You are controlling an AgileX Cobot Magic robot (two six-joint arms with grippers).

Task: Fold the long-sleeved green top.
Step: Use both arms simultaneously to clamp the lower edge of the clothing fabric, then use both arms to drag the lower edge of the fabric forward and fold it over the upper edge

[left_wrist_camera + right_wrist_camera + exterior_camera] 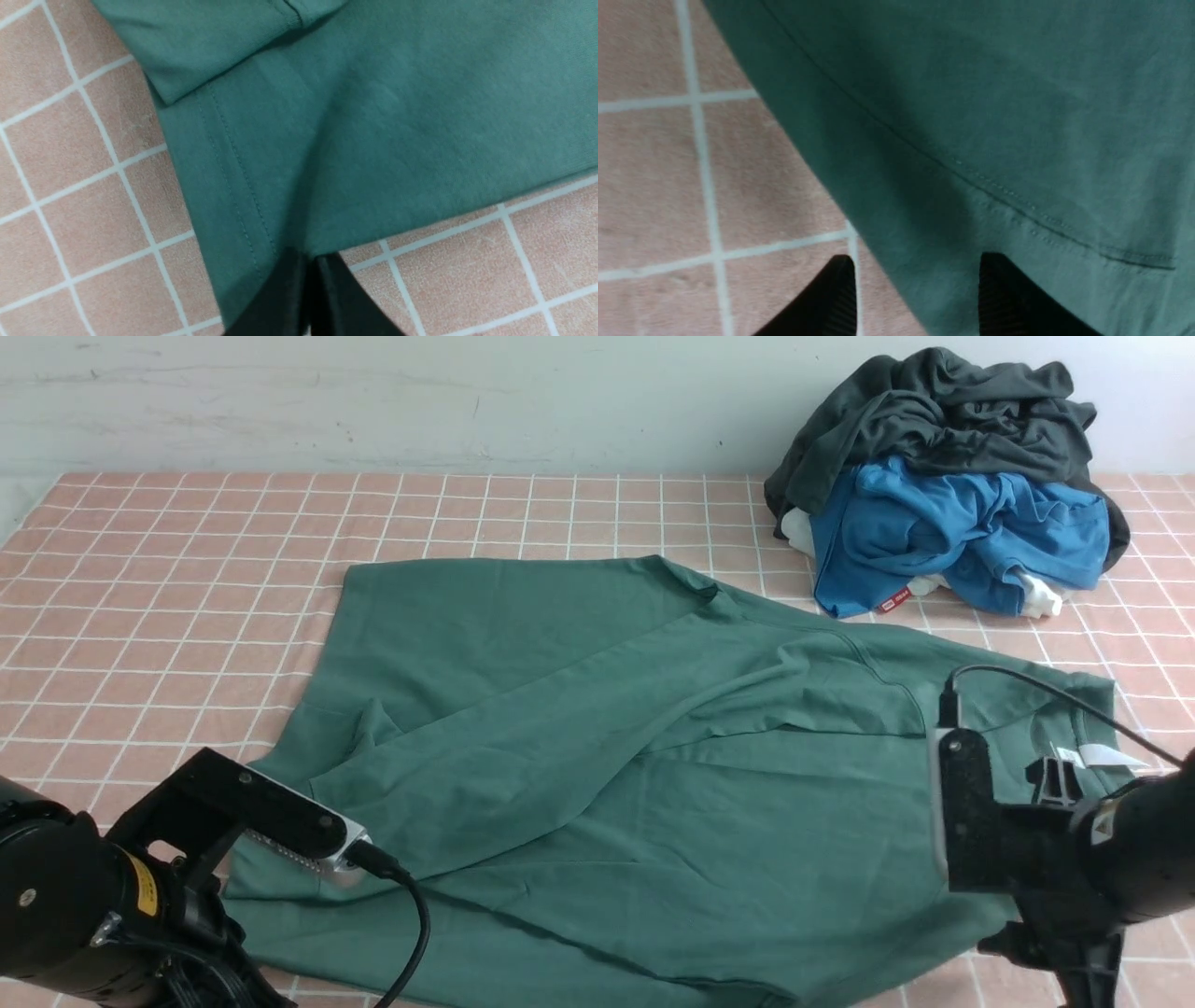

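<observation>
The green long-sleeved top [653,784] lies spread across the checked tablecloth, one sleeve [523,728] folded diagonally over the body. Its white neck label [1102,756] shows at the right. My left gripper [310,261] is shut on the top's hem corner [243,196], near the folded sleeve's cuff [210,42]; its arm [140,887] is at the near-left corner of the top. My right gripper [917,268] is open and straddles the top's edge [934,261], one fingertip [843,275] over the tablecloth and the other over the cloth. Its arm [1027,840] is near the collar end.
A pile of clothes sits at the back right: a dark charcoal-grey garment [943,411] on a bright blue garment [952,532]. The pink checked tablecloth [168,579] covers the table up to a pale wall [373,401] at the back.
</observation>
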